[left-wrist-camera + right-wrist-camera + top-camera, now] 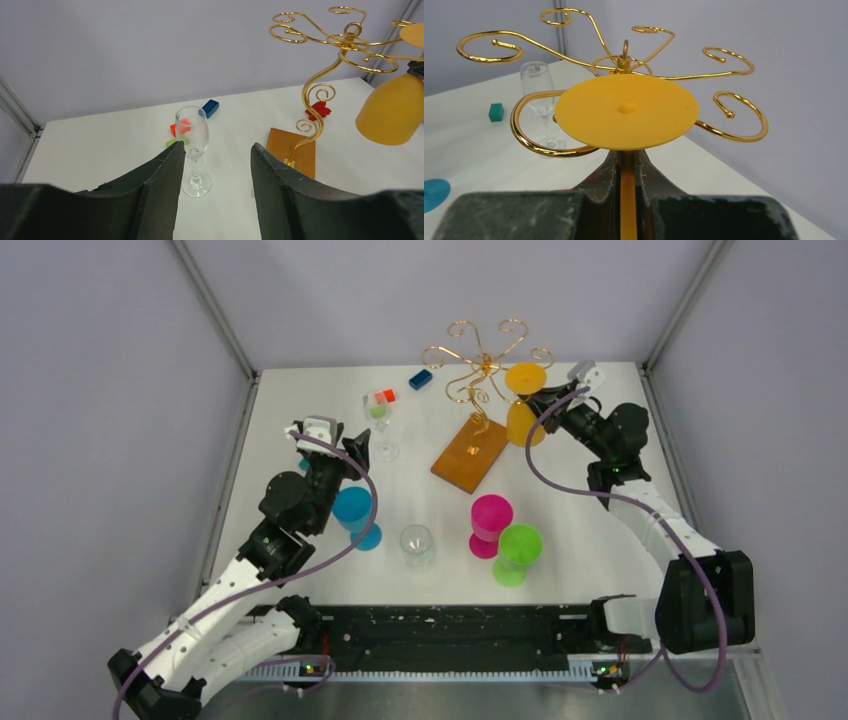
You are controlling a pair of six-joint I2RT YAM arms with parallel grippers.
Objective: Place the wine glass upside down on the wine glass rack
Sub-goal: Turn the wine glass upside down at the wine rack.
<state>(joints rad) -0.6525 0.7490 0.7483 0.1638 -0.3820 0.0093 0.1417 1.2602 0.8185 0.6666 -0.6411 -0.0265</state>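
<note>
Right pincer (626,167) mine, clamped on stem of yellow wine glass (626,112). Glass inverted: flat foot disc up, bowl hanging below. Foot disc level with curled arms of wine glass rack (734,134), over one curl by hub; touching or not, cannot tell. Rack is thin gold wire with spiral arms, on orange-brown wooden base (470,453) on white worktop (600,540).

Left pincer (217,150) open, holding nothing, facing upright clear flute (192,132). Red block (173,130) and green block (176,141) on worktop behind flute.

Nearer arm bases: blue goblet (352,508), pink goblet (490,515), green goblet (520,543), clear glass (417,545).
</note>
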